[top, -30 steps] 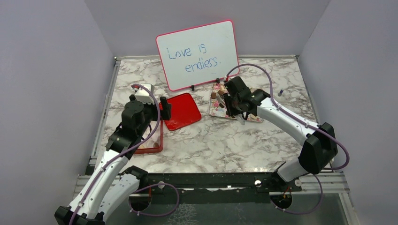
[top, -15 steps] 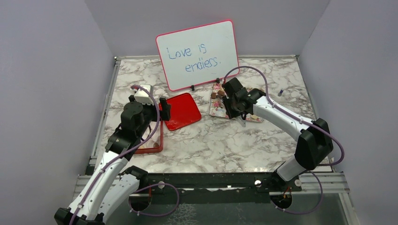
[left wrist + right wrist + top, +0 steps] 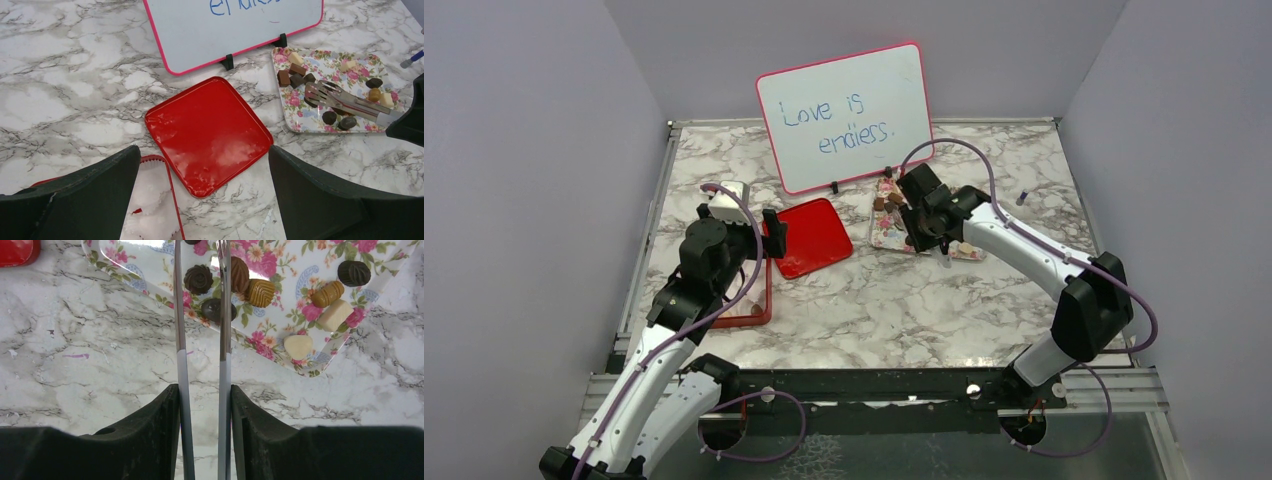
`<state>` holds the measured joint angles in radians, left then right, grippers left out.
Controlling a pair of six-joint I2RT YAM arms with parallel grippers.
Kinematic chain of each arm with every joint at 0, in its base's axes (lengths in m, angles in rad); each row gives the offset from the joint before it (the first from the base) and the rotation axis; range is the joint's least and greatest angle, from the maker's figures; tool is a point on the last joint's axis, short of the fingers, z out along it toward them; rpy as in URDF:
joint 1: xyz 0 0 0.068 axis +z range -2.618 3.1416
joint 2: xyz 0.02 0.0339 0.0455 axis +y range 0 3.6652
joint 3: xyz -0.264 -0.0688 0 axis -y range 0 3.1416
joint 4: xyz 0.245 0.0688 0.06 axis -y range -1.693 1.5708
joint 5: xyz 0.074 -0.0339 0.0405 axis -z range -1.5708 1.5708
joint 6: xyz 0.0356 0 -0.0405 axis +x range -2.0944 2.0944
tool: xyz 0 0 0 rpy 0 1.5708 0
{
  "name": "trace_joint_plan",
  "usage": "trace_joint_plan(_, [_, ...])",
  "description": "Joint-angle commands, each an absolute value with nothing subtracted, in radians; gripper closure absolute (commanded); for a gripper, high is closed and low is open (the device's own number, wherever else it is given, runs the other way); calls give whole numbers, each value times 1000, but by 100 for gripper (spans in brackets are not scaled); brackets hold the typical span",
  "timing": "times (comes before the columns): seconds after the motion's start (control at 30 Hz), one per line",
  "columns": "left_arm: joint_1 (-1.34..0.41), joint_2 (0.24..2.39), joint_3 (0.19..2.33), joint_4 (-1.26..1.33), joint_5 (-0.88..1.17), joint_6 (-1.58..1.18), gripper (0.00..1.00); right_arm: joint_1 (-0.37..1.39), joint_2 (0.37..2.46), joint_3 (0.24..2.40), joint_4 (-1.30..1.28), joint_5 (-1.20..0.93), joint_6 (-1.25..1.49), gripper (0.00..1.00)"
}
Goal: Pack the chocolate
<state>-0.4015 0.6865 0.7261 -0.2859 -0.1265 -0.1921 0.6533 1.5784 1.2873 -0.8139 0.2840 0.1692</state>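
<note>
Several chocolates [image 3: 198, 279] lie beyond the right fingers [image 3: 150, 430] — clamped on tongs [image 3: 181, 340] (left fingers [image 3: 75, 200] wide).

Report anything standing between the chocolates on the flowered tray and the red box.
The red lid lies flat between the tray of chocolate and the box; the open left gripper hovers over the box.

The right claw [image 3: 921, 225] hovers over the flowered tray [image 3: 884, 237], while the left claw [image 3: 769, 232] hangs beside the glossy red square [image 3: 816, 238].
</note>
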Motion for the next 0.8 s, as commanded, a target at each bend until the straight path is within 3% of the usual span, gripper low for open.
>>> trace_joint_plan(0.0, [-405, 678, 722, -273, -123, -183, 1, 660, 1576, 1333, -836, 338, 151, 58])
trace_joint_plan(0.77, [-406, 669, 722, -273, -131, -183, 1, 707, 1602, 1350, -880, 403, 179, 64])
